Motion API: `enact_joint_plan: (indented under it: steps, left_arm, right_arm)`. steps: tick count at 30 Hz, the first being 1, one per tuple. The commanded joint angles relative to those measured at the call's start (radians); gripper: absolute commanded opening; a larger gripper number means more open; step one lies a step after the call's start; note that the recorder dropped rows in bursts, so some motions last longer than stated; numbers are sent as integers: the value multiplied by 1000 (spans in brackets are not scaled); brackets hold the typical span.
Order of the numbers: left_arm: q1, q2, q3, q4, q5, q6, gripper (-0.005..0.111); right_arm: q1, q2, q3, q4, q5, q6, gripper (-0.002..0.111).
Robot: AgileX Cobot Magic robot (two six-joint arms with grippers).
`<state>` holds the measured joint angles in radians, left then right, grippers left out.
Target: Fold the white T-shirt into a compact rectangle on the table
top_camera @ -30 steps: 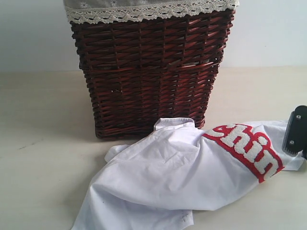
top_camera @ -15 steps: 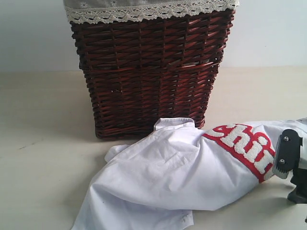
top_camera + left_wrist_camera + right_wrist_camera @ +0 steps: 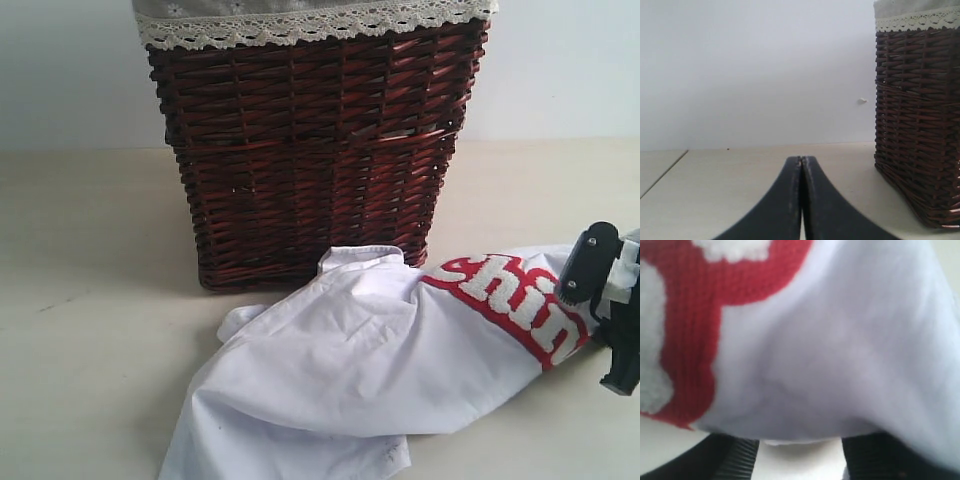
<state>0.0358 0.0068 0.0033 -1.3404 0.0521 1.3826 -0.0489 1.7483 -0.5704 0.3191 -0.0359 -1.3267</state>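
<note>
Right end effector [image 3: 603,318] has its jaws parted, with the red-banded end of the white T-shirt [image 3: 350,370] draped across them. The rest lies crumpled on the table [image 3: 90,330], stretching away. Left end effector [image 3: 801,160] is closed and empty, with the wicker basket [image 3: 920,125] beside it.

White T-shirt [image 3: 350,380] lies crumpled on surface [image 3: 90,300], just in front of dark wicker basket [image 3: 310,150] with lace-trimmed liner [image 3: 300,25]. Red band [image 3: 510,305], white letters, toward surface's right edge. Right tool [image 3: 600,325] at shirt's right end, jaws apart.
</note>
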Motion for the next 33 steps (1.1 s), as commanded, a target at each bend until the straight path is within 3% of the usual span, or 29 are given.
enact_joint_plan:
  steps: [1, 4, 12, 16, 22, 27, 33]
  left_arm:
    - [2, -7, -3, -8, 3, -3, 0]
    - [2, -7, -3, -8, 3, -3, 0]
    - [2, -7, -3, -8, 3, -3, 0]
    - [2, -7, -3, -8, 3, -3, 0]
    - [2, -7, -3, -8, 3, -3, 0]
    - [2, -7, -3, -8, 1, -3, 0]
    - [2, -7, -3, -8, 1, -3, 0]
  right_arm:
    - [-5, 71, -56, 3, 146, 42, 27]
    - [-5, 68, -95, 8, 231, 50, 0]
    - [-5, -80, -167, 34, 464, 22, 0]
    - [-5, -212, -185, 218, 685, -177, 0]
    - [-5, -375, -185, 483, 774, -295, 0]
    - [-5, -422, -185, 477, 865, -293, 0]
    - [-5, -467, -185, 463, 1200, -304, 0]
